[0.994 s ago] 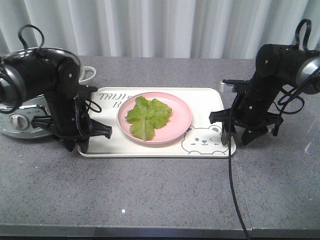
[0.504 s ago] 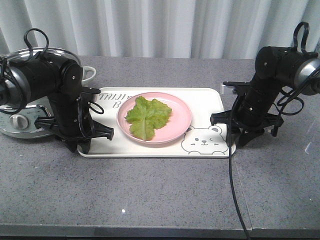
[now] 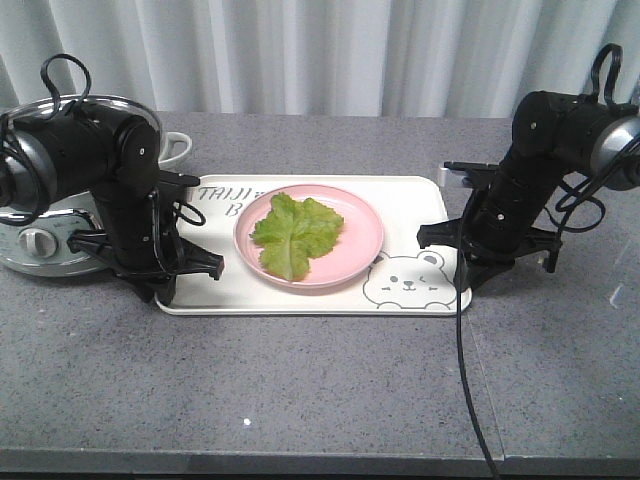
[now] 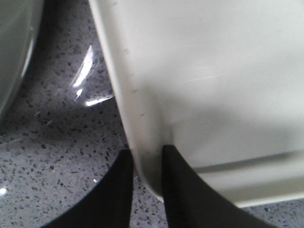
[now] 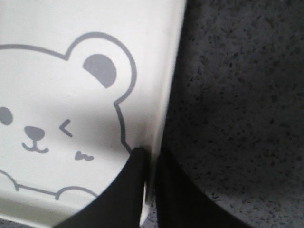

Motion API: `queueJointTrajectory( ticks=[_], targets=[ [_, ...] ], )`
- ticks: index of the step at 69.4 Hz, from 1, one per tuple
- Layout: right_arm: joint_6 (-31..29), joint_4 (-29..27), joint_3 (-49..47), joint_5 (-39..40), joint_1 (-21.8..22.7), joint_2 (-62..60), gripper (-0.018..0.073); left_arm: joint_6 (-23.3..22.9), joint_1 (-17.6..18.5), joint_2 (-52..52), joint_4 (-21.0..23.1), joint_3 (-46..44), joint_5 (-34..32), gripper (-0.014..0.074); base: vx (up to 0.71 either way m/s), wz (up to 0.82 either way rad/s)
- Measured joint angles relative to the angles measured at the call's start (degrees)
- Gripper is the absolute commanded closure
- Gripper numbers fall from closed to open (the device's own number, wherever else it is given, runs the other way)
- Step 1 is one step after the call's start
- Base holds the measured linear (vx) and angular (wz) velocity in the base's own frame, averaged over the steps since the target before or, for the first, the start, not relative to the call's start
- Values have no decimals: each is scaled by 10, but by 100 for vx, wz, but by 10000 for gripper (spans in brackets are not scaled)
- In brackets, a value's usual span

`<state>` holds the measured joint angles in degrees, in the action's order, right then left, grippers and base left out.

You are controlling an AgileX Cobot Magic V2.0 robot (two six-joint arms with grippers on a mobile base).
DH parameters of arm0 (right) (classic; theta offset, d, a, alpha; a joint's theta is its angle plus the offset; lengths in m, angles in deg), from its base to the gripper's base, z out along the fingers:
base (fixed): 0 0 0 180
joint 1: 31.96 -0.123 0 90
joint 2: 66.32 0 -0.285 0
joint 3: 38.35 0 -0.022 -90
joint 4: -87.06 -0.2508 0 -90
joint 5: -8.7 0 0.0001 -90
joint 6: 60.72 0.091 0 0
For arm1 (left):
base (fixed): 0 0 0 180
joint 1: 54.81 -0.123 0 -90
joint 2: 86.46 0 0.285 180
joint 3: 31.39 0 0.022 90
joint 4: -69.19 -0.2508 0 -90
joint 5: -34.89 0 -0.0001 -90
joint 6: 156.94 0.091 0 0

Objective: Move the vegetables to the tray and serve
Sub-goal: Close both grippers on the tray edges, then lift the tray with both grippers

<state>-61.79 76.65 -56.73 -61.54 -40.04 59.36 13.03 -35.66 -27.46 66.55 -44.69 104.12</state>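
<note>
— Where does the front view sit?
— Above the counter (image 3: 300, 390), set back, looking forward and slightly down toward the curtain (image 3: 300, 50). The whole tray (image 3: 410, 198) fits in frame.
— And the wrist views?
— Very close, looking down. The left gripper (image 4: 146, 152) frames the tray's left rim, and the right gripper (image 5: 150, 153) frames its right rim.
— What do the views share?
— All three show tray and counter. The front and right wrist views also share the printed bear (image 5: 47, 118).
</note>
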Motion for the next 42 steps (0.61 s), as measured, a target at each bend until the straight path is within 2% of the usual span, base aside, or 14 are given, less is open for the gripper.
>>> queueJointTrajectory(
  ticks=[25, 42],
  targets=[
    [-5, 17, 4, 9, 5, -13, 568, 13, -5, 1, 37, 0, -19, 605, 0, 0],
    [-6, 24, 4, 9, 5, -29, 568, 13, -5, 4, 44, 2, -27, 605, 0, 0]
  ],
)
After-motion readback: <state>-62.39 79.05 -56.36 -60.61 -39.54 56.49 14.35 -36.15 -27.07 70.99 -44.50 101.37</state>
